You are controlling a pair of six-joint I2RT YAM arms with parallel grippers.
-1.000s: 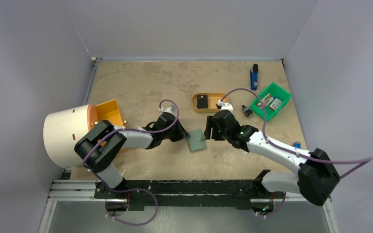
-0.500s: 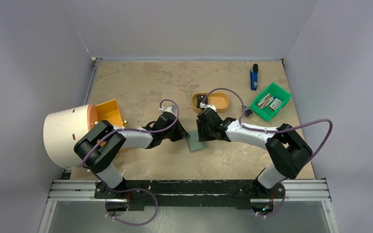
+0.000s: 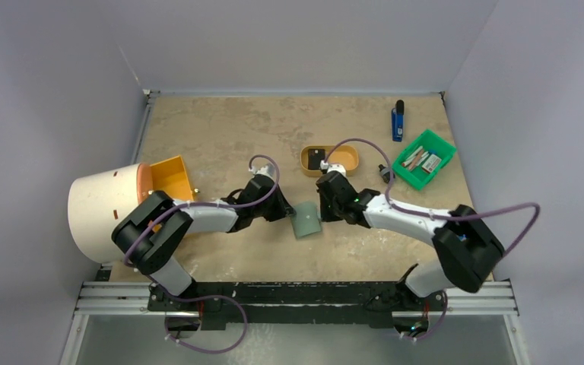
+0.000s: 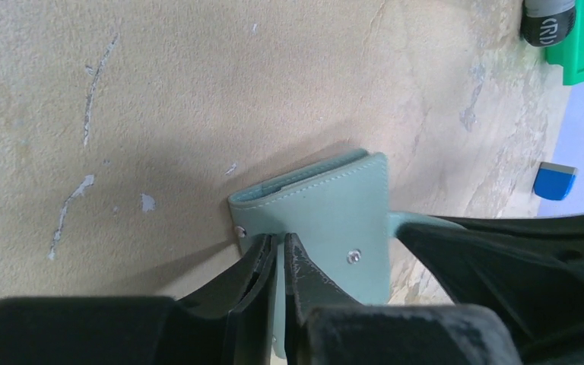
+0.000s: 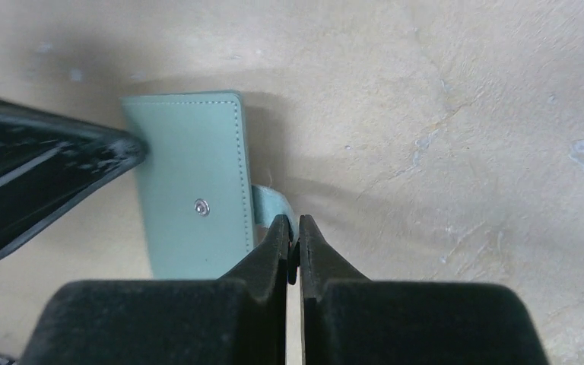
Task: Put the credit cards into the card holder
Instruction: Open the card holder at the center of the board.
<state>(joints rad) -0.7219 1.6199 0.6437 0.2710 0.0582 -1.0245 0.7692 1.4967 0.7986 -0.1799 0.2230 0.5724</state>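
Observation:
The sage-green card holder lies folded shut on the tan table between both arms. My left gripper is shut on its left edge; in the left wrist view the card holder's cover shows through the narrow gap between that gripper's jaws. My right gripper is shut on the snap tab, which sticks out of the card holder's right side, and the gripper tips meet on the tab's end. Card-like pieces that may be the credit cards lie in the green bin at the back right.
A tan oval tray holding a small black square stands just behind the right gripper. A blue and black pen-like item lies at the back right. A large white cylinder and a yellow box stand on the left.
My right gripper has moved in to the card holder's right side and gone from open to shut on the snap tab. The left gripper has kept its hold.

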